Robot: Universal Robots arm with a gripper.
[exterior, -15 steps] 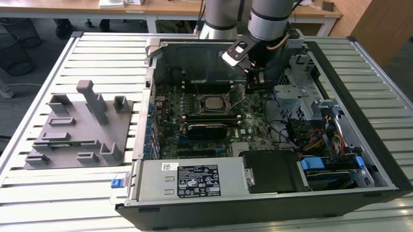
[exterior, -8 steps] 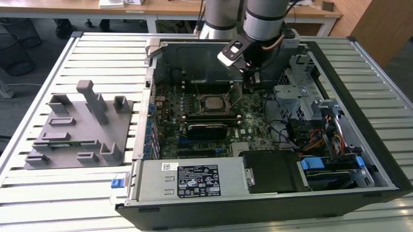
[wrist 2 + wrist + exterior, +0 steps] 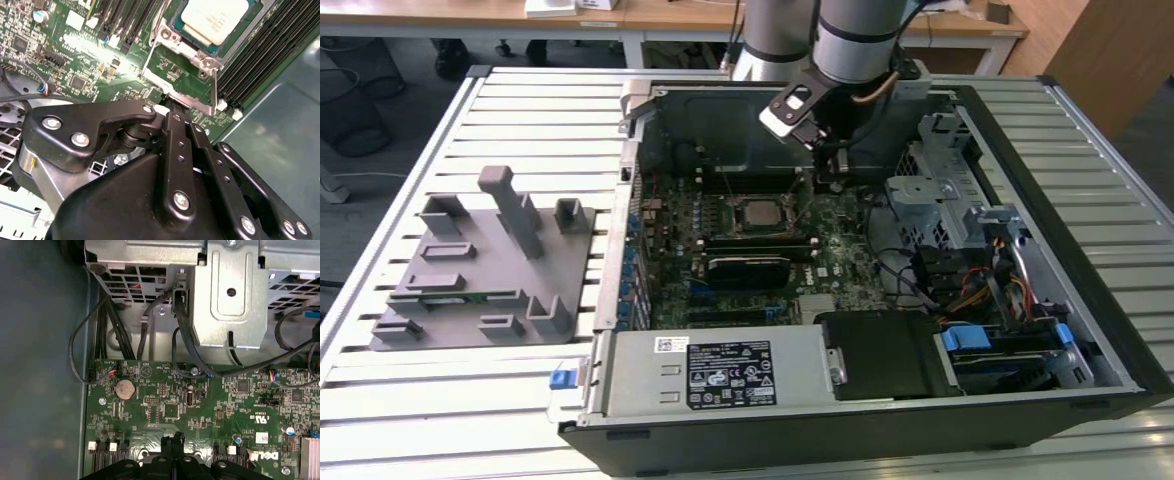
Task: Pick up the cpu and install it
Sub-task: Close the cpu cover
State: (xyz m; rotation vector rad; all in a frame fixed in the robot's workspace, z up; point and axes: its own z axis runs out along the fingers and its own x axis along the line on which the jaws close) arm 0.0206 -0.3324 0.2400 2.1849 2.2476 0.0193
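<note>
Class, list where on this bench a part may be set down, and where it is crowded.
Free, in the exterior view: bare table slats lower left, below the grey fixture, and a strip right of the computer case. Crowded: inside the case, around the gripper, cpu and cables.

Pale slatted metal table (image 3: 454,400), light wooden desks (image 3: 680,15) behind, grey floor (image 3: 360,240).

The cpu (image 3: 758,212) is lying flat, silver lid up, in the socket frame (image 3: 162,37) at the middle of the motherboard (image 3: 843,245); in the second wrist view a thin green edge is showing around the pale, shiny square lid (image 3: 215,20).
</note>
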